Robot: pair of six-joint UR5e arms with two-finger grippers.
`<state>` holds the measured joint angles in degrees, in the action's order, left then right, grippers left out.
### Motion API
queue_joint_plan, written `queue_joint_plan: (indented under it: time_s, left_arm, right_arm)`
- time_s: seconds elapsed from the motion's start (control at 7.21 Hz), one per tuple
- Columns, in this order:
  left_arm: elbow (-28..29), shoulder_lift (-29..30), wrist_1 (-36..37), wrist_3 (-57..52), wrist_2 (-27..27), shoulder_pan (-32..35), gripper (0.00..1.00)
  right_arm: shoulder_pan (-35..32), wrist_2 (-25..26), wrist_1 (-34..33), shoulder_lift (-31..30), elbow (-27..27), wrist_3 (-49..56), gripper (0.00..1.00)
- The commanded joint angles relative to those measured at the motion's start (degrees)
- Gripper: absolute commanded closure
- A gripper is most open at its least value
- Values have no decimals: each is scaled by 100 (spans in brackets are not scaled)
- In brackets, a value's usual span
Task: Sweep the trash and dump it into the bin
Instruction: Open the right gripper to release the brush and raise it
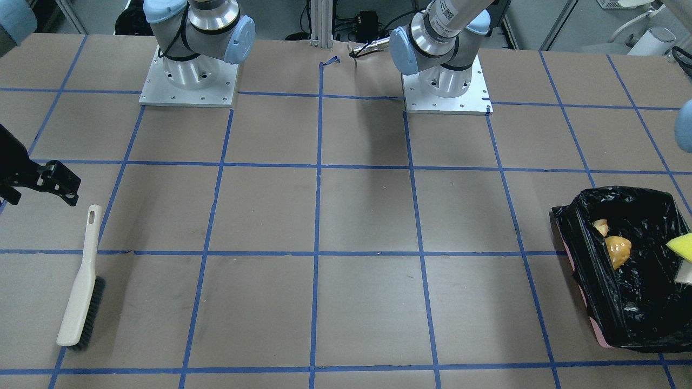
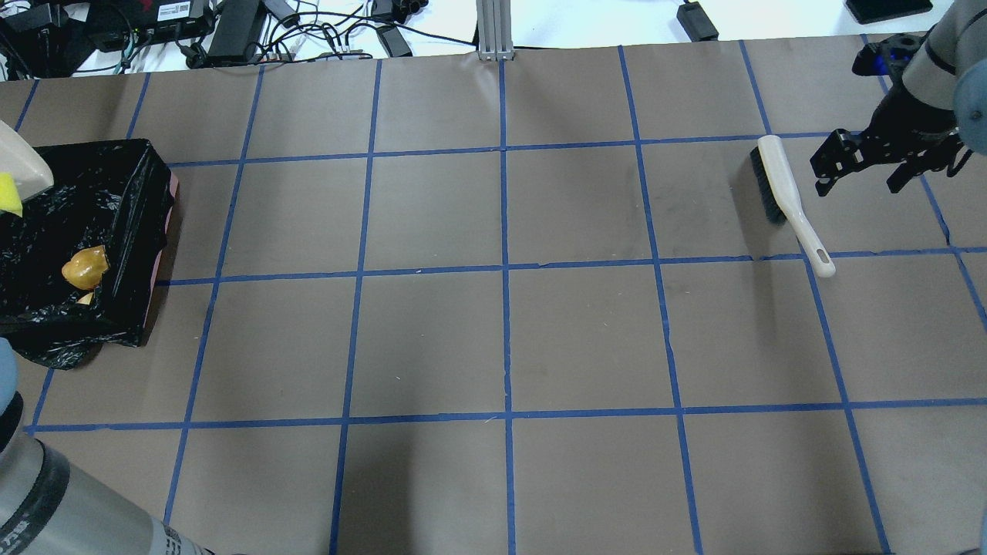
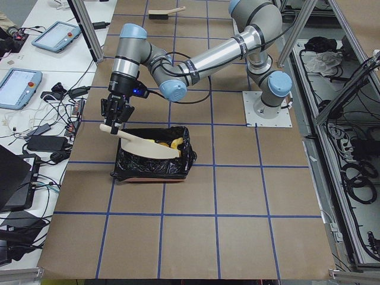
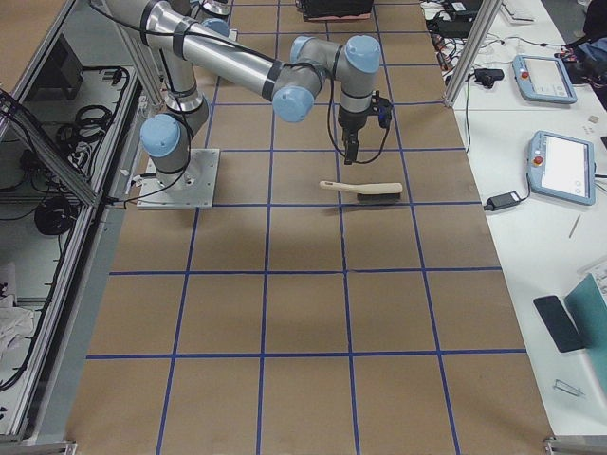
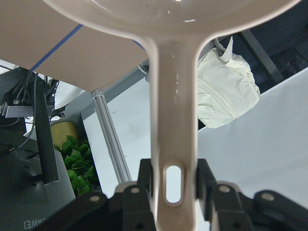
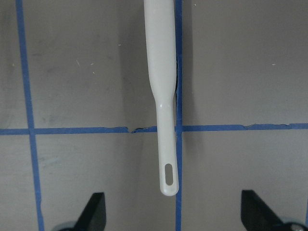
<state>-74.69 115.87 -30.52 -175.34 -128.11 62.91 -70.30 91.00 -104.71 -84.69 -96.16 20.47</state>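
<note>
The bin [image 1: 586, 302], lined with a black bag and showing a pink edge, stands at the table's end on my left; it also shows from overhead [image 2: 154, 231]. In it lie the yellow-orange lump [image 1: 617, 249] [image 2: 85, 266] and a pale peel slice [image 1: 600, 227]. The yellow sponge [image 1: 680, 246] [image 2: 9, 194] sits at the lip of the beige dustpan [image 3: 145, 145] [image 2: 19, 158], which is tilted over the bin. My left gripper [image 5: 173, 183] [image 3: 113, 116] is shut on the dustpan's handle. My right gripper [image 6: 172, 199] [image 2: 856, 166] is open and empty well above the brush's handle end.
The beige brush [image 2: 779, 193] [image 1: 81, 286] with dark bristles lies flat on the table at my right, its handle [image 6: 161, 96] along a blue tape line. Both arm bases [image 1: 189, 75] stand at the robot's side of the table.
</note>
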Motion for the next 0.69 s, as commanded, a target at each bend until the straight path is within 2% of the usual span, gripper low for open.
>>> queue_joint_plan:
  time_s: [0.0,0.28,0.56]
  left_arm:
    - [-151,-169,81,113,-39,28,100]
    - [-449,-398,327,358,-118,28,100]
    - [-582,-478,293,361,56,-50,100]
  right_arm:
    - [-404,-459,492,-714,1,-34,0]
    - [-886,-469,627,-742,1,-610,0]
    - [-1353,-417,636,-707,-8,-649,0]
